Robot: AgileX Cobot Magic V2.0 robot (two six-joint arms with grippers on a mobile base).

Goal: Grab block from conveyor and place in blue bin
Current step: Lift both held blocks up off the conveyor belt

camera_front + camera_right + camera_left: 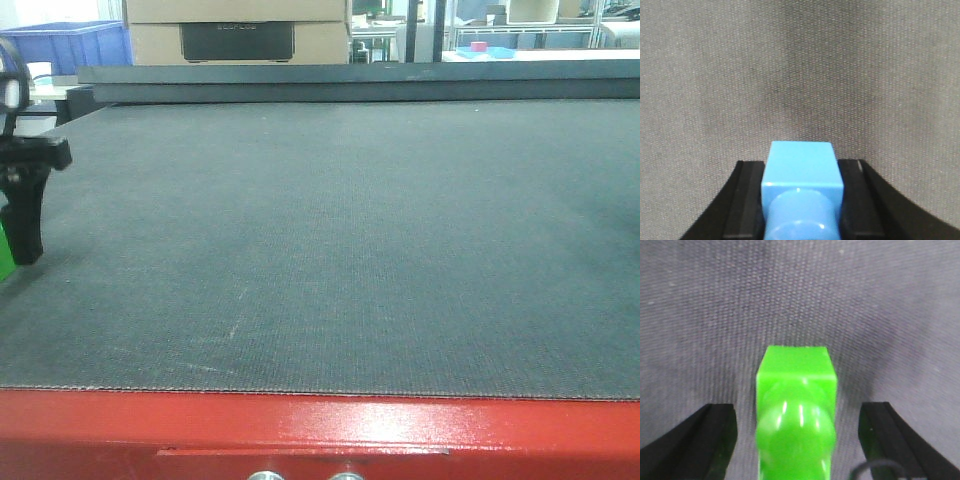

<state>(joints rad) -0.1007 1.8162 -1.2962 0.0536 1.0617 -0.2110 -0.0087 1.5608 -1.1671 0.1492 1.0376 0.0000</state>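
Left wrist, block between spread pincer

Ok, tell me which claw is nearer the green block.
Left. The left claw straddles the green block without touching; the right claw grips a blue block, no green in view.

A green block sits on the dark grey conveyor.

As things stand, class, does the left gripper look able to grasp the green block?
Probably yes: the green block sits between the left gripper's open fingers, gaps on both sides, nothing blocking.
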